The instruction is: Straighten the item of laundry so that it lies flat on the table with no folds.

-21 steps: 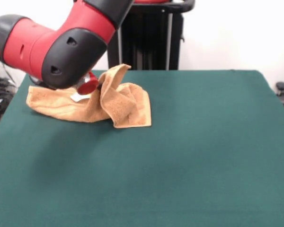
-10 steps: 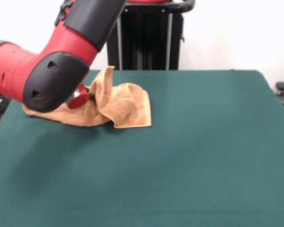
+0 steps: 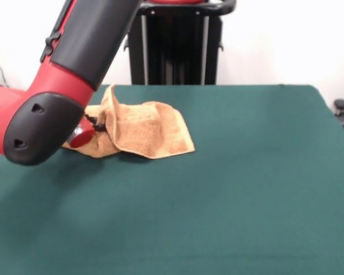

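1. You are looking at a table [image 3: 229,189] covered in plain dark green cloth; it fills most of the front view, and its near edge and left side run out of the picture.
2. The red and black arm [image 3: 57,86] comes down from the top and bends at a large black-capped elbow at the left; that elbow stands in front of the left part of the table and is itself cut off by the left edge.
3. The item of laundry [image 3: 152,129], an orange-tan fluffy towel, lies on the table towards its far left part; it is not flat; one fold stands up in a peak at its left, and the right part lies lower, with a corner pointing towards the right and near side.
4. The towel's left end is hidden behind the arm, so you cannot tell how far it reaches that way.
5. The gripper [image 3: 94,125] shows only as a small dark piece just beside a round red part of the wrist, touching the raised fold of the towel; most of it is hidden by the elbow and the cloth; you cannot tell whether it grips the towel or how it is set.
6. No container shows on the table.
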You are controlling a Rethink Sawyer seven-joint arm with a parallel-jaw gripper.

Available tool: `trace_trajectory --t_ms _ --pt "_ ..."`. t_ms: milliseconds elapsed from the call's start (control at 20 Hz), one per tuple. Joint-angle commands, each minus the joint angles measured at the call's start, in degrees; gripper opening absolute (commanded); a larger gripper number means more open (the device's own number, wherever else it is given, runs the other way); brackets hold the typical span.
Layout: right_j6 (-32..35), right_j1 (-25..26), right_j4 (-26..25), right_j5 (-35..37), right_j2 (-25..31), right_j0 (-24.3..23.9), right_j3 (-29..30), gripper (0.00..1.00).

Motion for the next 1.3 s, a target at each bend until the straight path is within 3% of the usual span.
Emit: trace_trajectory --t_ms 50,550,750,1050,1300 --pt "20.4 6.2 4.1 2.4 2.9 -1.3 -12.8 0.00" --pt "26.1 7.7 10.3 -1.4 1.4 -5.5 -22.3 0.00" --pt "27.4 6.8 15.3 3.4 2.8 -7.3 -24.7 0.00" --pt "24.5 7.7 18.1 8.7 0.7 -9.6 -28.3 0.00" --pt "21.7 7.6 19.0 11.9 -1.4 -9.7 -27.6 0.00"
